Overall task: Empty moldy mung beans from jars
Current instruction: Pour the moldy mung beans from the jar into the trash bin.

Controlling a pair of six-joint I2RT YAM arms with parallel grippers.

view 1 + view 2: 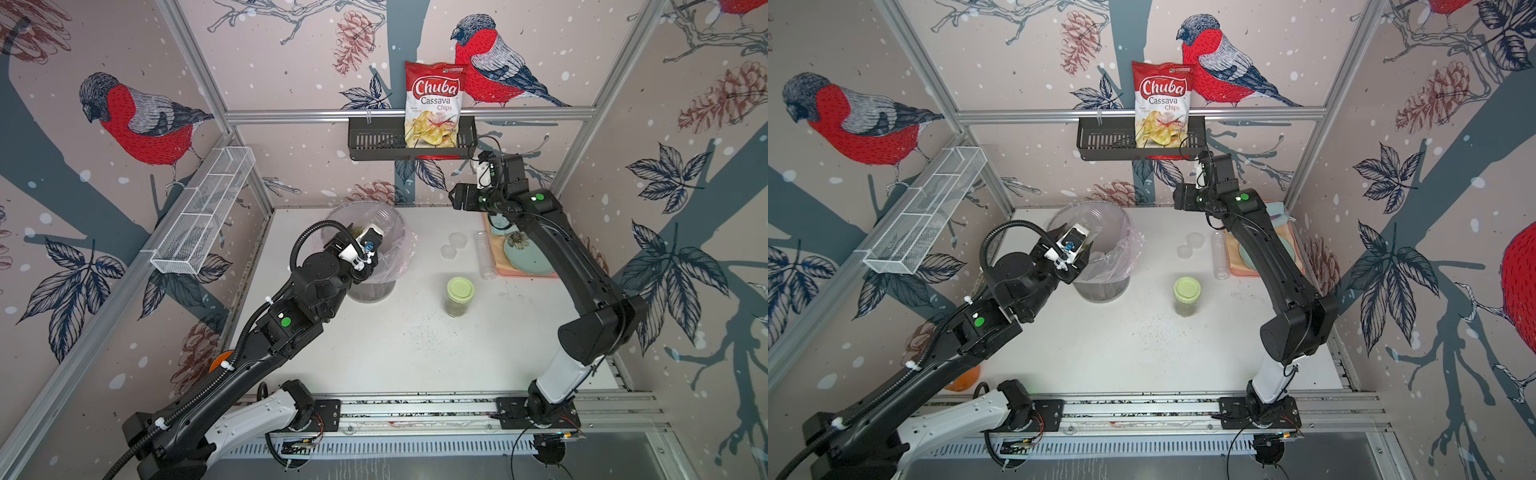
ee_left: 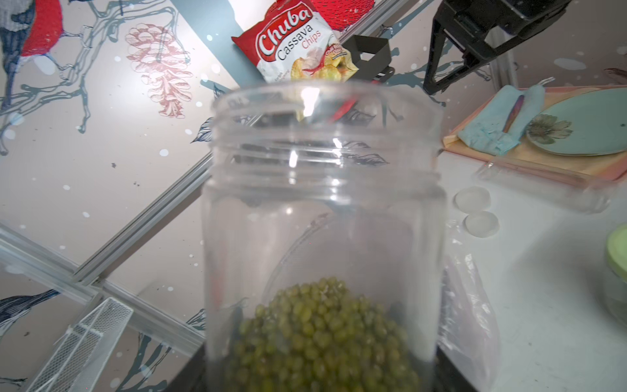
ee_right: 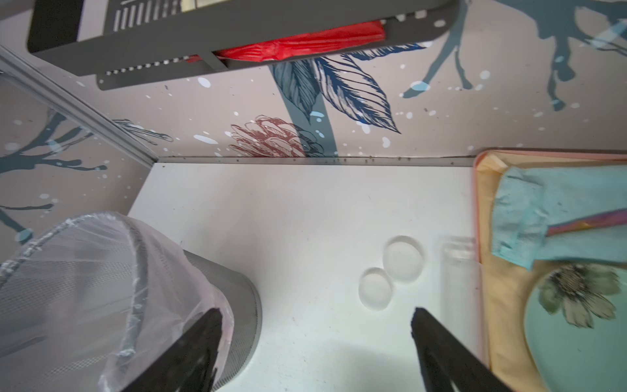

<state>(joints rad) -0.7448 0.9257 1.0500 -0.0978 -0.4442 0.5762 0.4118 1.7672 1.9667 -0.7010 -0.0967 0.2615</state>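
Clear plastic screw-neck jar (image 2: 322, 203) fills my left wrist view, lid off, olive-green mung beans (image 2: 322, 332) heaped at its base end. Left pincer (image 1: 359, 239) part-closed, clamped on the jar's base. Long axis runs straight out from that pincer toward the back wall, mouth above the grey mesh bin with pinkish bag liner (image 1: 372, 291). I judge the mouth must tip down next. Right pincer (image 3: 316, 312) spread wide, empty, well apart.

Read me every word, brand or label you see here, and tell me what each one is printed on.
"Chuba": on the red and white snack bag standing in the black wall basket.
"Cassava Chips": same bag, below the brand.
Small print on the bag: too small to read.
Nothing else carries readable text.
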